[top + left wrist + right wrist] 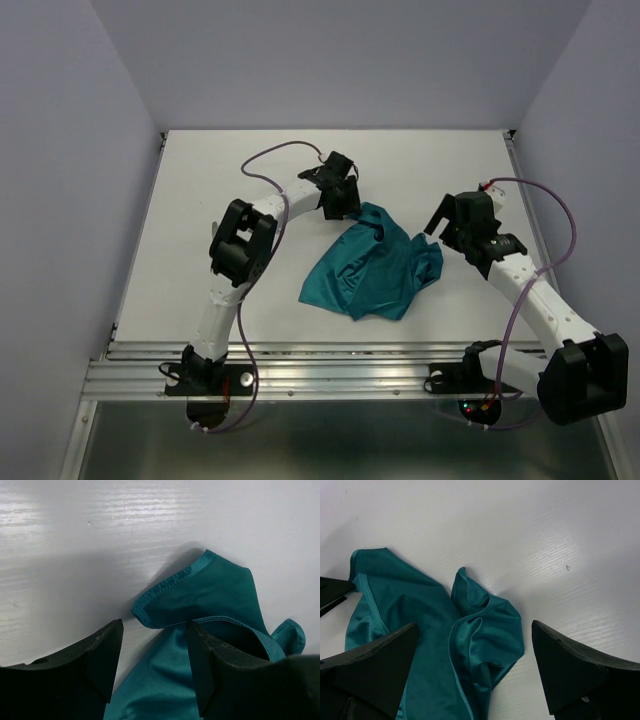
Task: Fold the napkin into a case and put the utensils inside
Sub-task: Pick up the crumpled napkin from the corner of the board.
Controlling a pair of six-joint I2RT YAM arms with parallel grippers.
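Left jaws black, spread apart, straddling far hem of crumpled teal sheeny cloth napkin (pixel 210 590), nothing pinched | right jaws wide apart over its bunched right edge | napkin mid white bench (pixel 200 180), between arms | risk: closing on doubled layers would drag folds along, not flatten them

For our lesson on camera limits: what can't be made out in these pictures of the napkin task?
Utensils: only a grey end shows beside the left arm; the arm hides the rest.
Left wrist: left end effector and bottom edge cut off the napkin.
Right wrist: bottom edge crops it too.
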